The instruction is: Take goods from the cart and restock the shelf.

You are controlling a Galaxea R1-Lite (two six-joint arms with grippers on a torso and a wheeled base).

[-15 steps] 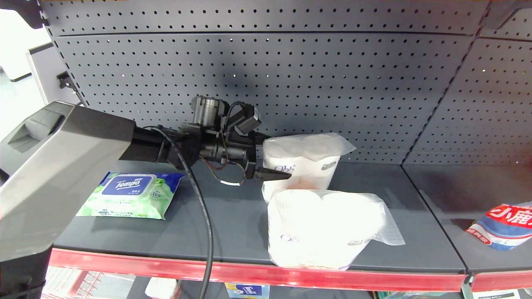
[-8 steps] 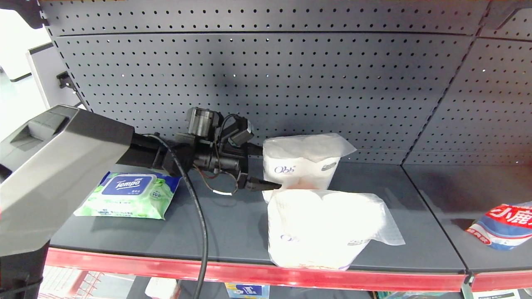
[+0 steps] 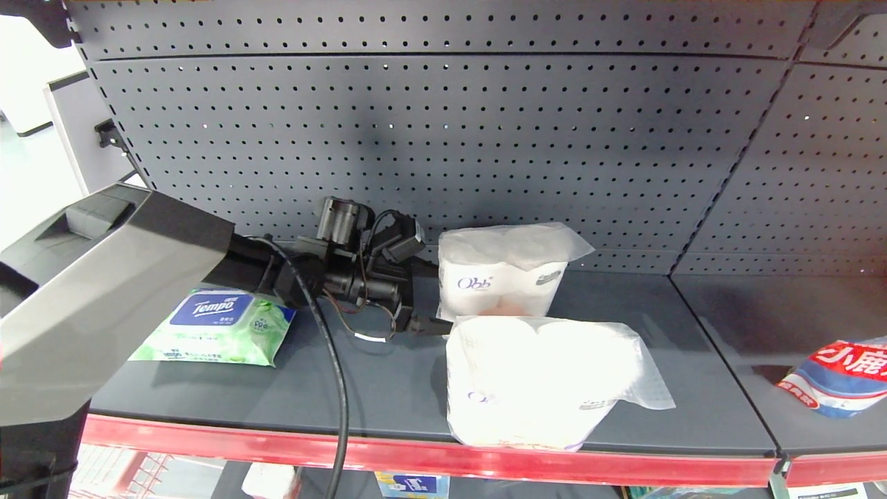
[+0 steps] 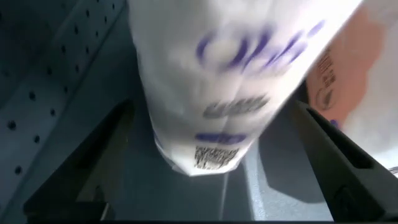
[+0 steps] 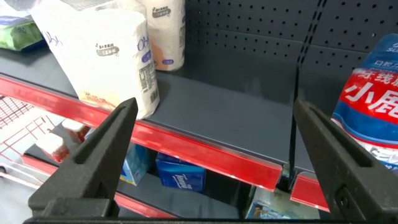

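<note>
The left claw (image 3: 431, 294) was over the grey shelf (image 3: 388, 378), at about the middle of its depth, and it pointed to the right at the far pack of paper rolls (image 3: 502, 270). Its fingers were wide apart and held nothing. In the left wrist view the left claw (image 4: 211, 106) had one dark finger on each side, and the far pack of paper rolls (image 4: 217, 87) was just in front of the gap between them. Whether a finger touched the wrapping, I cannot tell.

This far pack stood upright close to the pegboard wall (image 3: 485, 138). The near pack of paper rolls (image 3: 547, 378) stood just in front of it, at the red front edge (image 3: 429, 457) of the shelf. The two packs were very close, maybe touching.

A green pack of wet wipes (image 3: 222, 327) lay flat on the left part of the shelf, under the left arm. A red and blue bag (image 3: 842, 378) lay on the next shelf section, far to the right.

The right claw (image 5: 216, 102) was in front of the shelf, higher than its red front edge (image 5: 205, 146), also wide open and empty. Beyond it were the near pack of paper rolls (image 5: 102, 56) and the red and blue bag (image 5: 373, 99).
</note>
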